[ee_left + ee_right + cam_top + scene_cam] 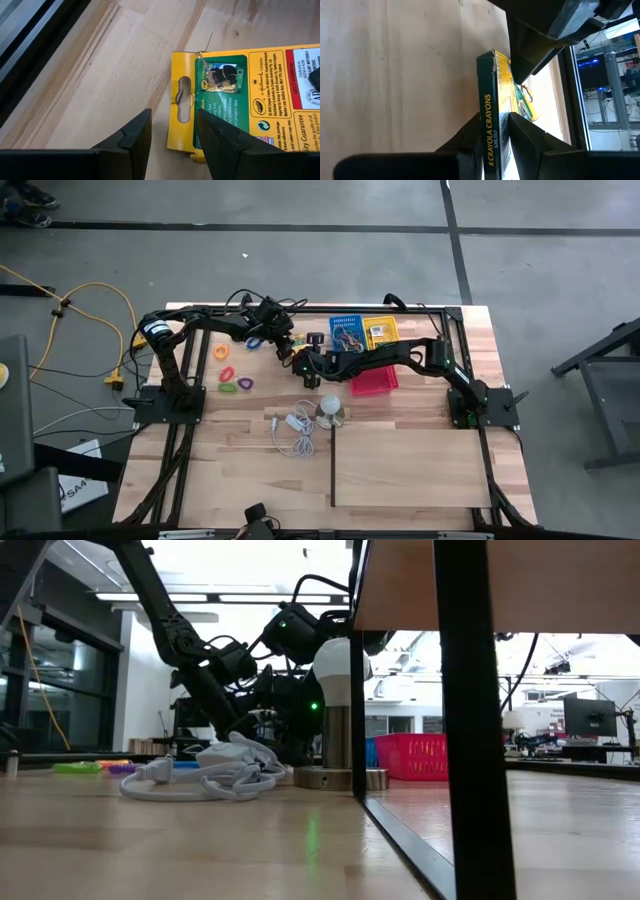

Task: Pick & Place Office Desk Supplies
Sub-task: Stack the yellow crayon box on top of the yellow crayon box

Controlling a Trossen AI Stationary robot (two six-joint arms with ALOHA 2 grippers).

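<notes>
The right pincer is clenched on a crayon box. The box is thin, green and yellow, and its side says "8 CRAYOLA CRAYONS". One dark finger presses one flat face and the other finger presses the other face. The box stands on its edge, up off the wooden table, and how high I cannot tell.

From above, the right pincer is near the middle of the table, just to the left of a red basket. A blue basket and a yellow basket sit side by side behind the red one.

The left pincer is released, with its two fingers standing apart and nothing between them. It hangs over the same crayon box (from here it shows its back, with small print and a hang hole). From above, the left pincer is at the far side of the table, close to the right one.

Some little coloured rings lie on the table to the left of both pincers: orange, pink, green and purple.

A white bulb on a silver base stands in front of the red basket, and a coiled white cord lies just beside it.
</notes>
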